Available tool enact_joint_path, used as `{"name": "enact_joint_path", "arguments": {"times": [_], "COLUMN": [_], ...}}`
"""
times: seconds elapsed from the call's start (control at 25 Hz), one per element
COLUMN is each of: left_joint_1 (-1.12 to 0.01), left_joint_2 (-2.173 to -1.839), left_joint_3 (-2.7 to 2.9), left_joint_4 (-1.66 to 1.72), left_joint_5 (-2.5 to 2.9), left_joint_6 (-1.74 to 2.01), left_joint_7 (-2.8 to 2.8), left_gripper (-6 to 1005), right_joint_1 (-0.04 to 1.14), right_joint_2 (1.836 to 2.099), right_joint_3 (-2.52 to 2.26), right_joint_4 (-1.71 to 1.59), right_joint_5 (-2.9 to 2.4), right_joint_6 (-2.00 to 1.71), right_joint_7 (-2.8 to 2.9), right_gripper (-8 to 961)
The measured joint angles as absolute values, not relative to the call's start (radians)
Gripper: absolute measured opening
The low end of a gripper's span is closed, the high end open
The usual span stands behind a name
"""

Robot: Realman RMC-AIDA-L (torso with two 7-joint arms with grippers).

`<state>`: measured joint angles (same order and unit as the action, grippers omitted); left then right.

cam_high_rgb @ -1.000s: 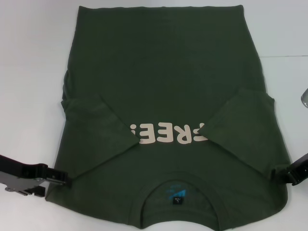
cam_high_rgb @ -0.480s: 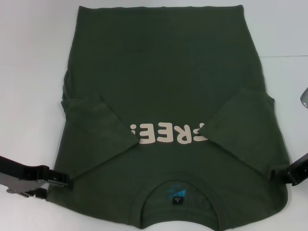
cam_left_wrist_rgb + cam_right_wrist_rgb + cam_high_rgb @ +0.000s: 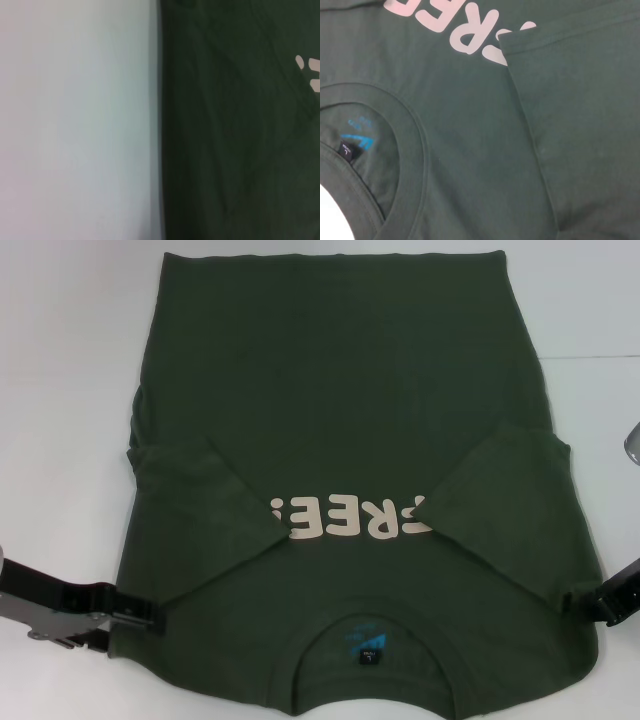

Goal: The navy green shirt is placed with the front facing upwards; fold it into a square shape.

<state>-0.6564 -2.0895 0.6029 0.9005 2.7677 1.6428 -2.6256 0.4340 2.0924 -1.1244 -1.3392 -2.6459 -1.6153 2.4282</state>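
Lying front up on the white table (image 3: 60, 390), collar nearest me, the navy green shirt (image 3: 340, 390) has not shifted, while my left gripper (image 3: 150, 615) has slid slightly inward at its shoulder edge since a second ago. Both short sleeves are folded in as soft matte triangles partly hiding the cream lettering (image 3: 345, 522); the ribbed round collar (image 3: 368, 640) frames a small blue label. My right gripper (image 3: 572, 602) touches the opposite shoulder edge; it is pinching the cloth; whether the left gripper is spread or pinching, I cannot tell.

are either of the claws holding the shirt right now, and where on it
Yes, the right claw; for the left it cannot be told. The left claw and the right claw sit at opposite side edges of the navy green shirt near its shoulders, and the right one grips it there.
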Motion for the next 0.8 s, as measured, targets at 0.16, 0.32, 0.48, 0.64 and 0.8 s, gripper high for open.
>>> {"name": "enact_joint_path", "arguments": {"times": [0.16,0.32,0.48,0.64,0.8], "left_joint_1": [-0.662,-0.663,-0.662,-0.663,-0.665], "left_joint_2": [-2.09,-2.09,-2.09,-2.089,-2.089], "left_joint_3": [0.603,0.603,0.603,0.606,0.622], "left_joint_4": [0.892,0.894,0.896,0.896,0.892], "left_joint_5": [2.767,2.767,2.772,2.774,2.775], "left_joint_6": [1.643,1.632,1.621,1.615,1.615], "left_joint_7": [-2.624,-2.625,-2.624,-2.624,-2.624], "left_gripper": [855,854,853,634,472], "right_joint_1": [0.432,0.433,0.433,0.433,0.434], "right_joint_2": [2.092,2.092,2.092,2.092,2.092], "right_joint_3": [-1.124,-1.124,-1.124,-1.124,-1.124], "right_joint_4": [-1.339,-1.338,-1.338,-1.338,-1.338], "right_joint_5": [-2.645,-2.644,-2.643,-2.643,-2.643], "right_joint_6": [-1.615,-1.615,-1.615,-1.615,-1.615], "right_joint_7": [2.428,2.428,2.428,2.429,2.43], "right_gripper": [38,38,38,38,38]}}
